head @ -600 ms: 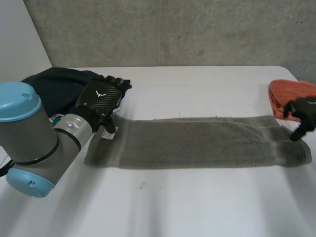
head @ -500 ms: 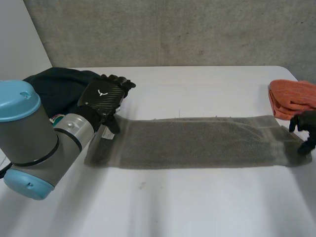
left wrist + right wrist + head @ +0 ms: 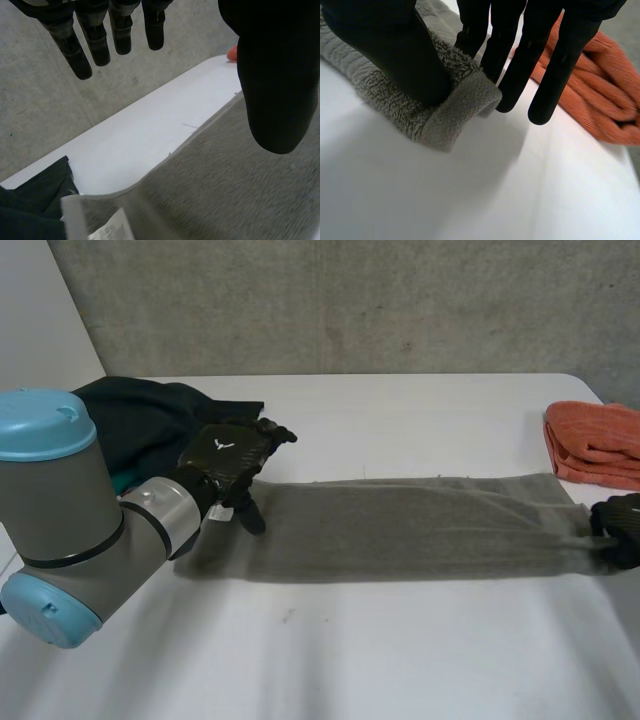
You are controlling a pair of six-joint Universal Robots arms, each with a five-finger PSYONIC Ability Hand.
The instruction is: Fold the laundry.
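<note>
drifted rightward since a moment ago, in over the left end of the grey towel (image 3: 400, 525): left hand (image 3: 225, 455), fingers (image 3: 100, 40) straight and wide of the thumb, holding nothing. stretched long and flat across the white table (image 3: 400, 650), with dark garment (image 3: 130, 415) behind its left end and orange cloth (image 3: 600, 440) beyond its right. dropped lower at the right end: right hand (image 3: 620, 522), pinching the towel's edge between thumb and fingers. probably best now: close left on its corner, then lift both ends level, keeping edges matched.
</note>
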